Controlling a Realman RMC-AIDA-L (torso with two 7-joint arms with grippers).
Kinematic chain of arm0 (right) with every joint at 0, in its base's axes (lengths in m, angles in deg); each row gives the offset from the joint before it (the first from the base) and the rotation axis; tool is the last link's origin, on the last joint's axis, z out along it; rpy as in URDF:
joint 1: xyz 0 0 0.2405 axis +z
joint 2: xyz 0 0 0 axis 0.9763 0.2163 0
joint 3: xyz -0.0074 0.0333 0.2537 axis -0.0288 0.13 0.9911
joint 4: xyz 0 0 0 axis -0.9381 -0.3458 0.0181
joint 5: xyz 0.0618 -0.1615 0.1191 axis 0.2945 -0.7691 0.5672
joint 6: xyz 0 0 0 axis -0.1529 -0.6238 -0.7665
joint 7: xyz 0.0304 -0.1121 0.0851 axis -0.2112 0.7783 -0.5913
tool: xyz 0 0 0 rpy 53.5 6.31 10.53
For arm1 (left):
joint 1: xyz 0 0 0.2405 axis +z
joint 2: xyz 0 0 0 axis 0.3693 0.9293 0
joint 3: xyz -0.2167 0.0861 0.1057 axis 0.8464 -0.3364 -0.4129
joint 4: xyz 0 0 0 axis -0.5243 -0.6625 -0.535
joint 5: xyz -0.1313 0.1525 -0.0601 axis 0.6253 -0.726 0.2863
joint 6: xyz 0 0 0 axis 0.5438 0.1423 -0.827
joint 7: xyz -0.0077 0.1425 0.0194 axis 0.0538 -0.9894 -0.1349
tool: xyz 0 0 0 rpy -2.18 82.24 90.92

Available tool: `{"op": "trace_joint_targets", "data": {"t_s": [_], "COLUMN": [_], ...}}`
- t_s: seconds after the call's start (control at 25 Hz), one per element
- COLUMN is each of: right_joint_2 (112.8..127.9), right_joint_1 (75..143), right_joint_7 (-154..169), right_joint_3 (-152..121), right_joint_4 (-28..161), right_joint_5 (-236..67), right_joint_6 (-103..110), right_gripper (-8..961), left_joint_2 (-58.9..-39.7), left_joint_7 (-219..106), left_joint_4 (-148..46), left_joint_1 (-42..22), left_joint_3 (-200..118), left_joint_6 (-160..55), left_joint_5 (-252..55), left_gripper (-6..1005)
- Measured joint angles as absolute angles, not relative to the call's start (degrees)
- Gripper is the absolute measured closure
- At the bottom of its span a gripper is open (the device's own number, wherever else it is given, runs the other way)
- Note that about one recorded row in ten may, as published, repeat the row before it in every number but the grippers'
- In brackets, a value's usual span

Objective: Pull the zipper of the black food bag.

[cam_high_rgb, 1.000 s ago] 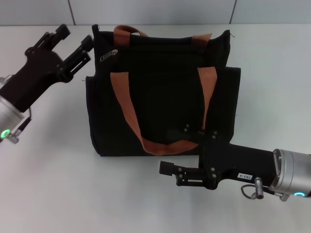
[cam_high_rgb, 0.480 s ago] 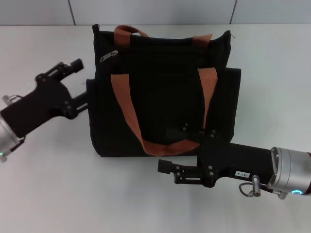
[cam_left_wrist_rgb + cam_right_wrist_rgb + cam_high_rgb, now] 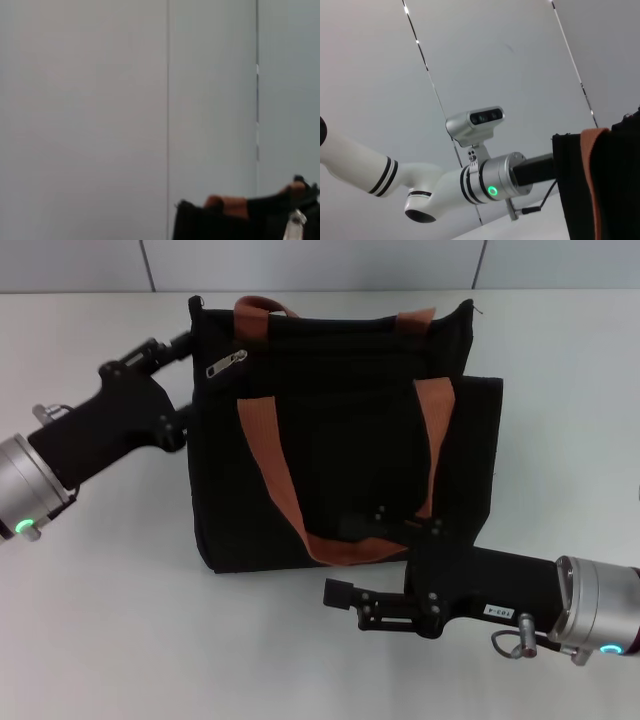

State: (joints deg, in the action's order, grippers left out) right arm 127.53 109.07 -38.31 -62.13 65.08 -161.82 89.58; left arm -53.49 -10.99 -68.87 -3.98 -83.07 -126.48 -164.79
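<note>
- Now approaching: left gripper [image 3: 178, 345] beside boxy black fabric food bag [image 3: 340, 430], fingers open.
- Next: reach small silver zipper tab [image 3: 226, 362].
- Right gripper [image 3: 345, 592] idle, fingers wide open.

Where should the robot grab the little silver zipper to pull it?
Pinch the silver zipper tab by its free end, coming from the bag's left top corner, where the left gripper sits. The tab lies slanted and flat on the cloth, so thin fingers probably should close across it.

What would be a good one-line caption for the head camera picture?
Left gripper at the black food bag's upper corner beside the zipper; right gripper lies low before the bag on the white table.
</note>
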Motion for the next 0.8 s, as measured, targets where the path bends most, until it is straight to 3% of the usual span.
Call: {"op": "trace_joint_targets", "data": {"t_s": [0.8], "right_joint_2": [127.53], "right_joint_1": [109.0], "right_joint_7": [-38.3], "right_joint_3": [-62.1], "right_joint_4": [64.9], "right_joint_5": [-161.8], "right_joint_6": [89.0], "right_gripper": [116], "left_joint_2": [-53.51], "left_joint_7": [-16.9], "left_joint_4": [-64.9], "left_joint_1": [-2.6], "left_joint_3": [-84.7], "left_joint_6": [-131.7], "left_joint_5": [-157.4], "left_gripper": [296]}}
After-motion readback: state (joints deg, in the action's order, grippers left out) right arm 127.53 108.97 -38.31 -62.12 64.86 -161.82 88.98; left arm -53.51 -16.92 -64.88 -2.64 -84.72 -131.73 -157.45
